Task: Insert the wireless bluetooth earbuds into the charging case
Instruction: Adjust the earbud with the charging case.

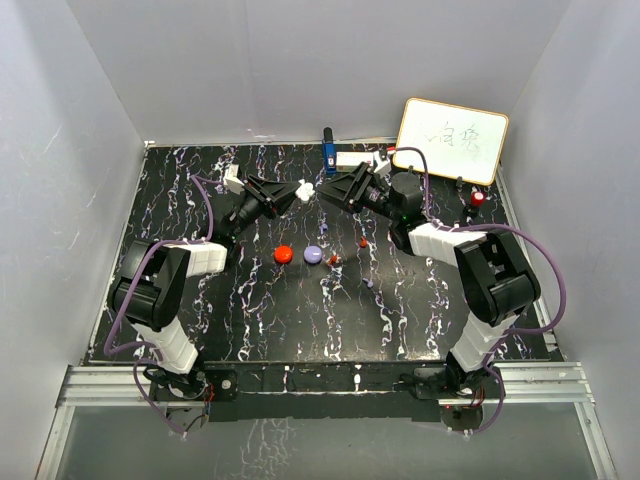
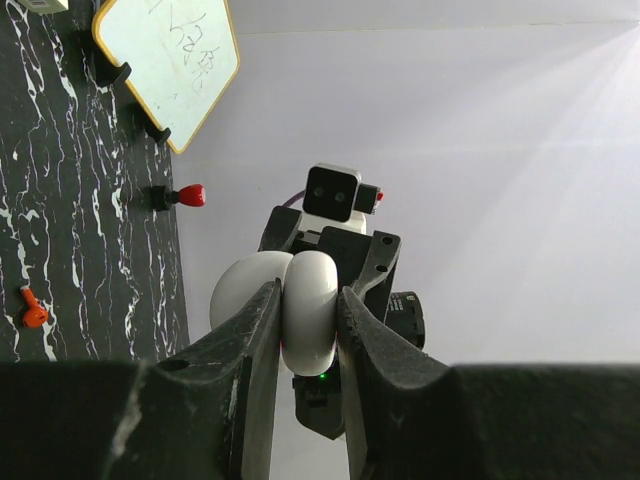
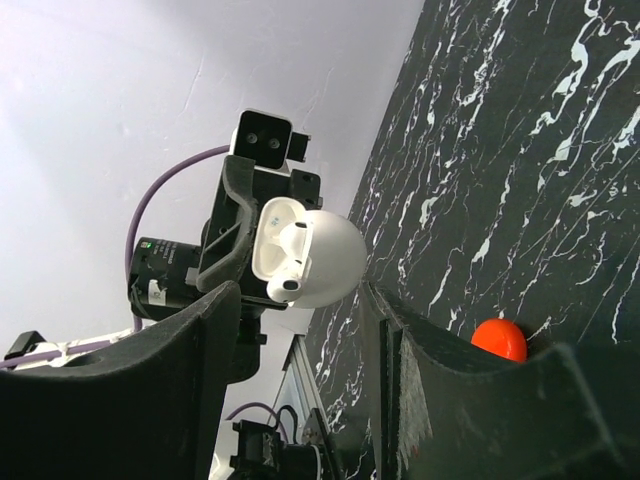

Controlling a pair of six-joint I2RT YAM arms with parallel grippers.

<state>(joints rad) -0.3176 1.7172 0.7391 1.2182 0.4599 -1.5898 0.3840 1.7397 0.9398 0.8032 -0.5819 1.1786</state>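
My left gripper (image 1: 303,190) is shut on the white charging case (image 2: 310,305) and holds it raised above the far middle of the table. In the right wrist view the case (image 3: 335,262) is open, with a white earbud (image 3: 292,262) sitting in it. My right gripper (image 1: 326,189) faces the case at close range, jaws open and empty (image 3: 300,320). Tiny earbud pieces lie on the table: a red one (image 1: 362,242), another red one (image 1: 333,260) and a purple one (image 1: 369,283). One red piece also shows in the left wrist view (image 2: 33,310).
A red puck (image 1: 283,254) and a purple puck (image 1: 313,255) lie mid-table. A whiteboard (image 1: 450,140) leans at the back right, with a red-capped object (image 1: 478,198) near it. A blue item (image 1: 328,152) and a white item (image 1: 355,157) stand at the back edge.
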